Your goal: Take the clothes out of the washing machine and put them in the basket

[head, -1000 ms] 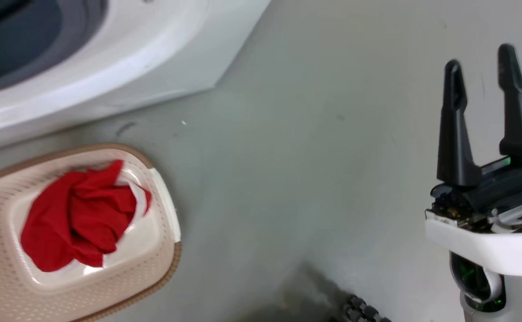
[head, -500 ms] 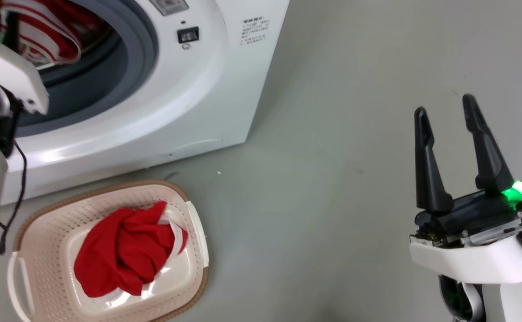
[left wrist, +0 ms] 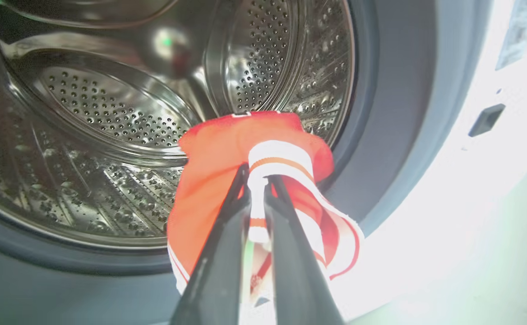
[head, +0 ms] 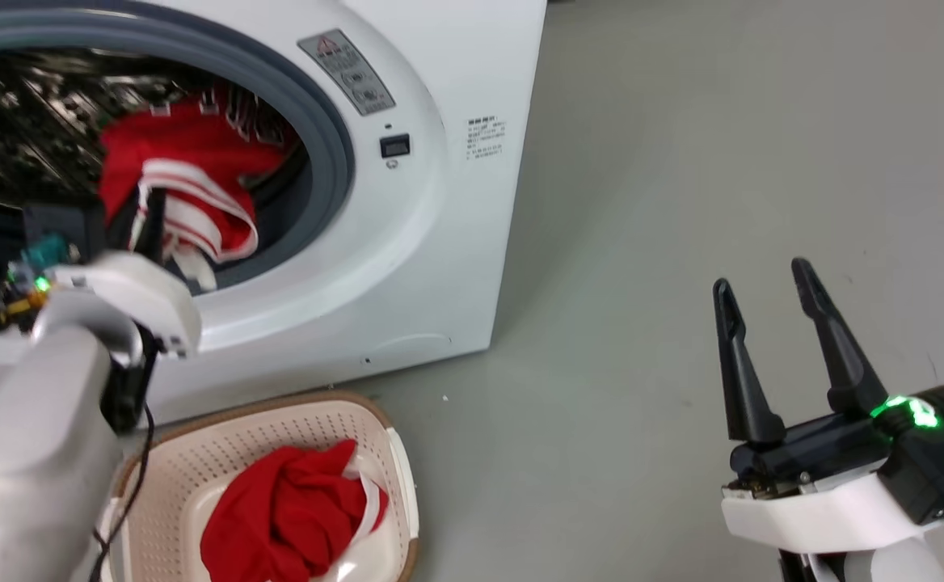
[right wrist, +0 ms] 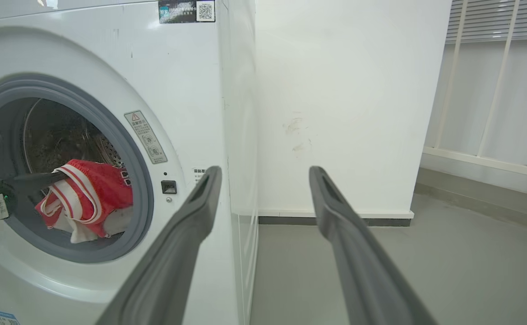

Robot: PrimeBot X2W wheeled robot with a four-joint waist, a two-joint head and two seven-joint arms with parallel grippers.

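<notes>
Left wrist view: my left pincer (left wrist: 256, 175) is clamped tight on the white-and-red striped band of a red garment (left wrist: 214, 149). It holds the garment at the mouth of the washing machine (head: 440, 202), in front of the steel drum (left wrist: 110, 104) and just inside the grey seal (left wrist: 394, 113). Loose cloth hangs below the fingers (left wrist: 220, 253) toward the seal's lower lip. The basket (head: 278, 402) sits on the floor (head: 682, 202) near the machine's front, below the opening, with another red garment (head: 286, 517) already inside. My right pincer (head: 760, 273) stands wide open and empty, well apart to the right. To do this step well, I judge I should draw the bundle straight out. I should lift it so the trailing hem clears the seal without snagging, carry it over the basket's middle, and only then let go.
</notes>
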